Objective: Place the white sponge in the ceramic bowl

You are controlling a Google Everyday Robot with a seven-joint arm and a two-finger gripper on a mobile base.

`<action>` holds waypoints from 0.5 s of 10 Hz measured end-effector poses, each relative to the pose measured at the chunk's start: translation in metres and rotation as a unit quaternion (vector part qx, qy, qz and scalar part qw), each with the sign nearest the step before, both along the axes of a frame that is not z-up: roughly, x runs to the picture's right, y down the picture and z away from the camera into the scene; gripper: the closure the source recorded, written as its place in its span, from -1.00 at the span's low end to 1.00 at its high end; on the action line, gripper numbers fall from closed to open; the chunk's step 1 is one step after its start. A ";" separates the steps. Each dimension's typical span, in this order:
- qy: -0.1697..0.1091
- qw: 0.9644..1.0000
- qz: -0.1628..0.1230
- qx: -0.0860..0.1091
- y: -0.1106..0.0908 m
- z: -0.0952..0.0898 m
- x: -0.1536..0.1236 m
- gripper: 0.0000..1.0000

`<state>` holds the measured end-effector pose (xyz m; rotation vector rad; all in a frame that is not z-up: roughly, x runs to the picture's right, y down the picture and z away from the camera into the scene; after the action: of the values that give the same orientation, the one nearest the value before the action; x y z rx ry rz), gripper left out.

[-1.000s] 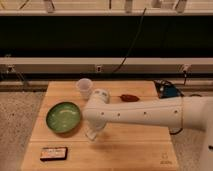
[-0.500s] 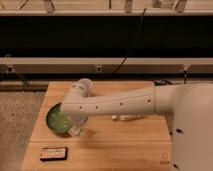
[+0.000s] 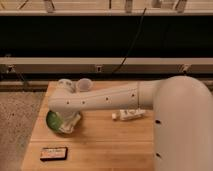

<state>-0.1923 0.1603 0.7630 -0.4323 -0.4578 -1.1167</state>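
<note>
The green ceramic bowl [image 3: 52, 121] sits at the left of the wooden table [image 3: 105, 145], and my arm covers most of it. My white arm [image 3: 105, 98] reaches across from the right. The gripper [image 3: 69, 122] hangs down over the bowl, its pale end inside the bowl's outline. The white sponge cannot be picked out; it is hidden by the arm and gripper or blends with them.
A translucent plastic cup [image 3: 84, 85] stands at the table's back, just behind the arm. A white tube-like package [image 3: 129, 115] lies to the right of the bowl. A black flat item with an orange stripe [image 3: 53, 153] lies near the front left corner. Speckled floor lies left of the table.
The arm has swung left across the table, from beside the bowl to over it. The gripper now covers much of the bowl. The other objects have not moved.
</note>
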 end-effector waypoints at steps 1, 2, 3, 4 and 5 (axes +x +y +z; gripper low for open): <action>0.000 1.000 0.001 -0.003 -0.003 0.009 -0.002 1.00; 0.002 1.000 0.003 -0.005 -0.008 0.019 -0.005 0.96; 0.007 1.000 0.005 -0.007 -0.011 0.029 -0.007 0.79; 0.010 1.000 0.008 -0.009 -0.013 0.037 -0.010 0.61; 0.012 1.000 0.010 -0.013 -0.015 0.045 -0.012 0.42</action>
<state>-0.2041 0.1451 0.8083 -0.4628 -0.4559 -1.0858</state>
